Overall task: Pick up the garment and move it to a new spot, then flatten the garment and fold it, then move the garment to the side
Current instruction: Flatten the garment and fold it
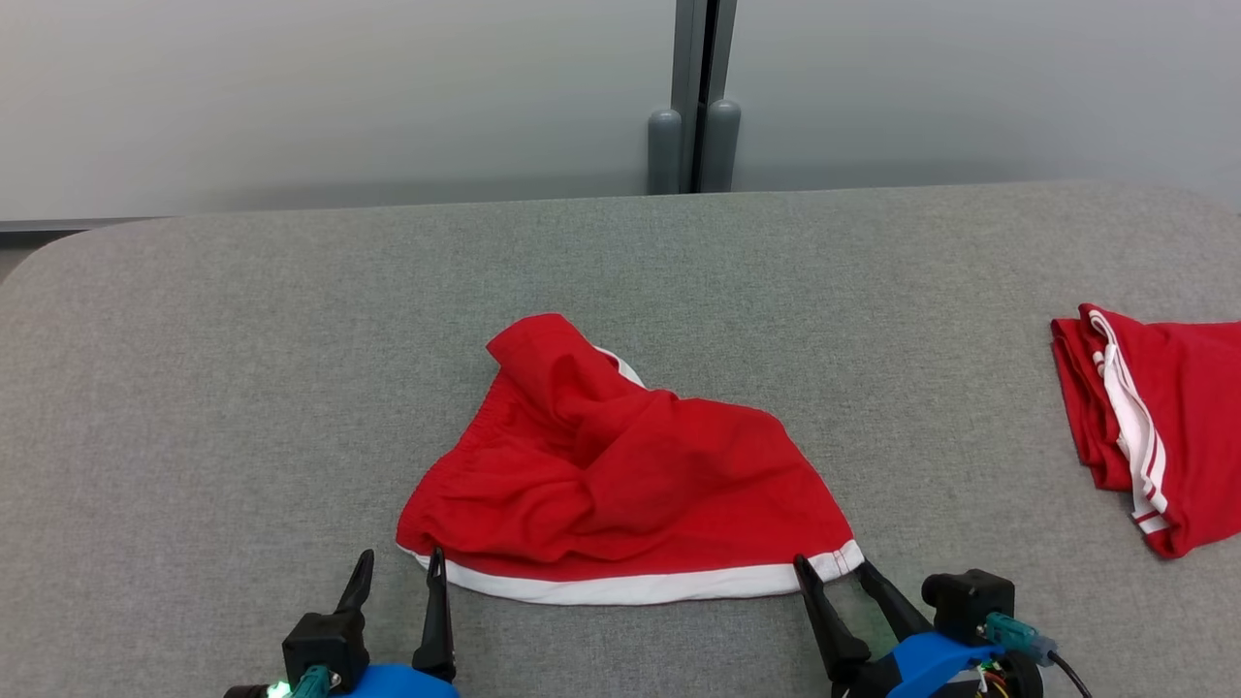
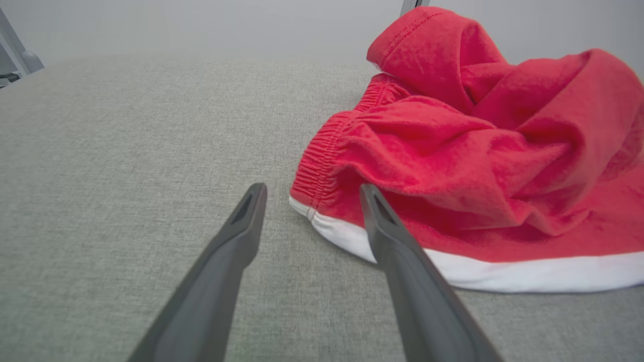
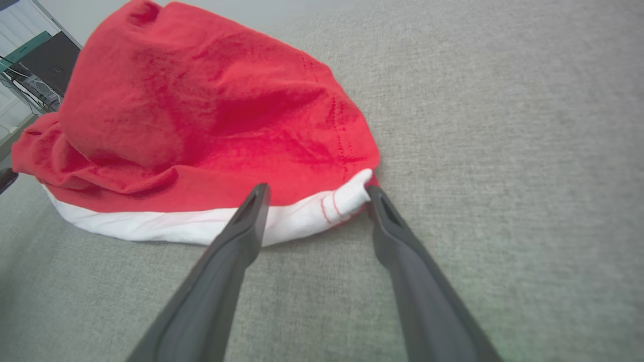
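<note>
Garment [image 1: 620, 485] lying crumpled mid-table [image 1: 242, 388], white hem facing robot | left gripper [image 1: 401, 555] sitting at left hem corner, fingers spread, pinching nothing | right gripper [image 1: 831, 562] straddling right hem corner, fingers spread, not gripping | flattening, folding, side move all looking pending | second red piece [image 1: 1163, 417] lying folded far right

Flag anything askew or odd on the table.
The red shorts in the middle are crumpled, not flat: cloth is heaped and a far flap folds back over itself. The folded red garment at the right edge looks tidy. Left tool and right tool are open at the white hem corners, gripping nothing.
</note>
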